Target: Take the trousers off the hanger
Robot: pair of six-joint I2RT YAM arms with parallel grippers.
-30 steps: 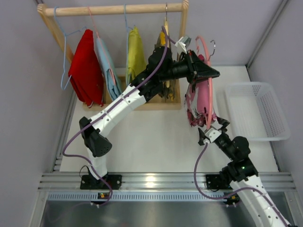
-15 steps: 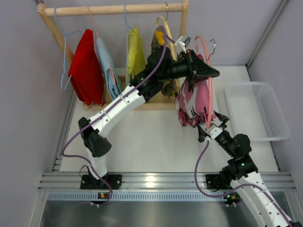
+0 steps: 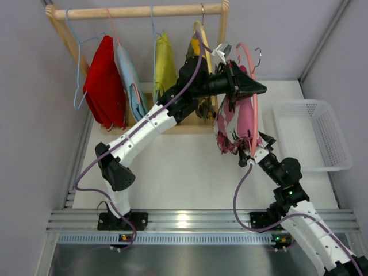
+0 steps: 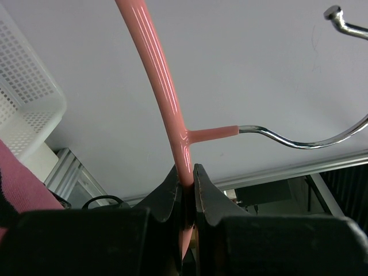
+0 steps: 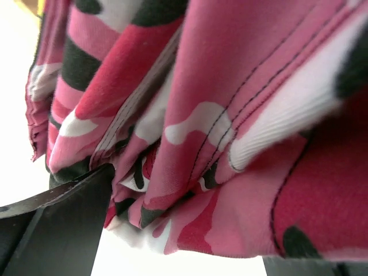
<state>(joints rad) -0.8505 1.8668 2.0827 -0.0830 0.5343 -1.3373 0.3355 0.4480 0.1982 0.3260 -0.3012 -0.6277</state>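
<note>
no readable text, labels, brands or numbers in any view

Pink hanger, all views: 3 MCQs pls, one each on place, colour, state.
1. Where is the pink hanger?
A. Hooked on the wooden rail
B. Off the rail, to its right
C. Lying in the basket

2. What colour is the leftmost garment on the rail?
A. Red
B. Blue
C. Black

3. The left gripper is
A. open, clear of the hanger
B. shut on the hanger
C. shut on fabric

Answers:
1 B, the top view shows it held up past the rail's right end.
2 A, it is plain red.
3 B, the left wrist view shows both fingers pressed on the pink bar.
</note>
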